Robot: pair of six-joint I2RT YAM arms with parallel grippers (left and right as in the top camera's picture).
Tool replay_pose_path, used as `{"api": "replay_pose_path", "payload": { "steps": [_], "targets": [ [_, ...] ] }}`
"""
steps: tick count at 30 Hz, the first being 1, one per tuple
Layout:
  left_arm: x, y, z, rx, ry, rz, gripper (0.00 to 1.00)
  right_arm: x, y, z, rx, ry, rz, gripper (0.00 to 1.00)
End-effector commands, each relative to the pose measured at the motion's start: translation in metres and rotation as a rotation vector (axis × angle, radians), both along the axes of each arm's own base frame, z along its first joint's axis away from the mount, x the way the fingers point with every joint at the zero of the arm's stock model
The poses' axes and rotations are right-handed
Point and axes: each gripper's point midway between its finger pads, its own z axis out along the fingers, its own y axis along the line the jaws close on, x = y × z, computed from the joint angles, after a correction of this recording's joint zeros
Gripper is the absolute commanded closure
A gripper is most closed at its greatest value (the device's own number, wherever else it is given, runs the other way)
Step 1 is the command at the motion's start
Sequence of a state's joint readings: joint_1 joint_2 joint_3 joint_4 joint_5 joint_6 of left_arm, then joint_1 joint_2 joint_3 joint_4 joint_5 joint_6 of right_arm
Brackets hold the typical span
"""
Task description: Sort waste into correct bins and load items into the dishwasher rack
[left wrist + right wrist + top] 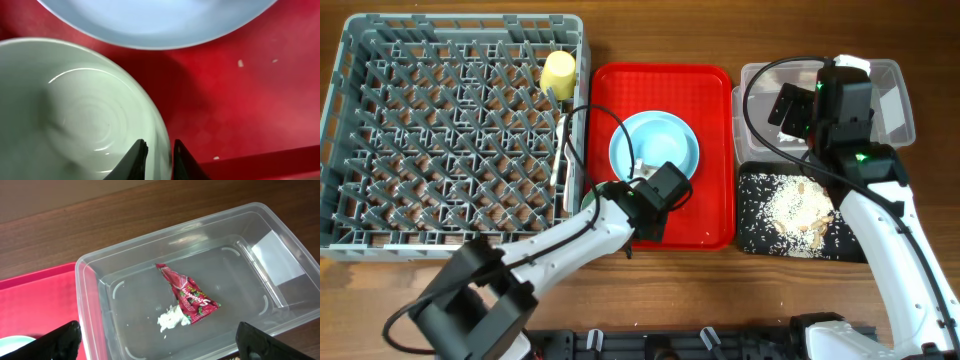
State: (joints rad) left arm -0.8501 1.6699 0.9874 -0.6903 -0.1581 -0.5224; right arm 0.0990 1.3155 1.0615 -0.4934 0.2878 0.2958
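My left gripper [159, 156] has its fingers closed astride the rim of a pale mint bowl [75, 115] on the red tray, just below the pale blue plate [155, 20]. In the overhead view the left gripper [650, 208] hides that bowl, with the plate [654, 148] beyond it. My right gripper [162, 345] is open wide and empty above the clear tub [95, 275], which holds the red-and-white wrapper [189, 296] and the white tissue [171, 318]. The yellow cup [558, 70] stands in the grey rack [380, 130]. Rice scraps [798, 208] lie in the black tray [752, 235].
The red tray [715, 110] lies between the rack and the bins, with a few crumbs [240, 63] on it. White cutlery [560, 150] lies along the rack's right edge. The right arm and its cable [760, 120] reach over the clear tub [895, 110].
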Motion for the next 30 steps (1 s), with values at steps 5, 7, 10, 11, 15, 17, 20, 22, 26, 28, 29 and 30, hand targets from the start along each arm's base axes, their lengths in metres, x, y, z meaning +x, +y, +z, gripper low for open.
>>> {"api": "replay_pose_path", "payload": {
  "steps": [5, 7, 10, 11, 15, 17, 20, 22, 26, 28, 29, 30],
  "targets": [
    [0.005, 0.001, -0.007, 0.01, -0.013, 0.017, 0.96, 0.003, 0.0, 0.002, 0.001, -0.002, 0.006, 0.0],
    [0.004, 0.001, -0.003, 0.009, -0.01, 0.016, 0.96, 0.003, 0.0, 0.002, 0.001, -0.002, 0.007, 0.0],
    [0.011, -0.01, 0.022, -0.045, -0.024, 0.013, 0.96, 0.003, 0.0, 0.002, 0.001, -0.002, 0.006, 0.0],
    [0.014, -0.019, 0.041, -0.097, -0.022, -0.003, 0.96, 0.003, 0.0, 0.002, 0.001, -0.002, 0.006, 0.0],
    [0.032, -0.034, 0.128, -0.346, -0.032, -0.105, 0.96, 0.003, 0.0, 0.002, 0.001, -0.002, 0.007, 0.0],
    [0.048, -0.023, 0.168, -0.495, -0.045, -0.119, 0.96, 0.003, 0.0, 0.002, 0.002, -0.002, 0.007, 0.0],
    [0.075, 0.016, 0.202, -0.733, -0.032, -0.079, 0.96, 0.003, 0.0, 0.002, 0.001, -0.002, 0.006, 0.0],
    [0.09, 0.043, 0.214, -0.867, -0.031, -0.056, 0.96, 0.003, 0.0, 0.002, 0.001, -0.002, 0.006, 0.0],
    [0.134, 0.096, 0.239, -1.183, -0.095, -0.03, 0.95, 0.003, 0.0, 0.002, 0.001, -0.002, 0.007, 0.0],
    [0.149, 0.114, 0.244, -1.332, -0.099, -0.07, 0.94, 0.003, 0.0, 0.002, 0.001, -0.002, 0.007, 0.0],
    [0.157, 0.121, 0.241, -1.415, -0.073, -0.083, 0.94, 0.003, 0.0, 0.002, 0.001, -0.002, 0.006, 0.0],
    [0.163, 0.124, 0.236, -1.478, -0.03, -0.088, 0.94, 0.003, 0.0, 0.002, 0.001, -0.002, 0.006, 0.0]
  ]
}}
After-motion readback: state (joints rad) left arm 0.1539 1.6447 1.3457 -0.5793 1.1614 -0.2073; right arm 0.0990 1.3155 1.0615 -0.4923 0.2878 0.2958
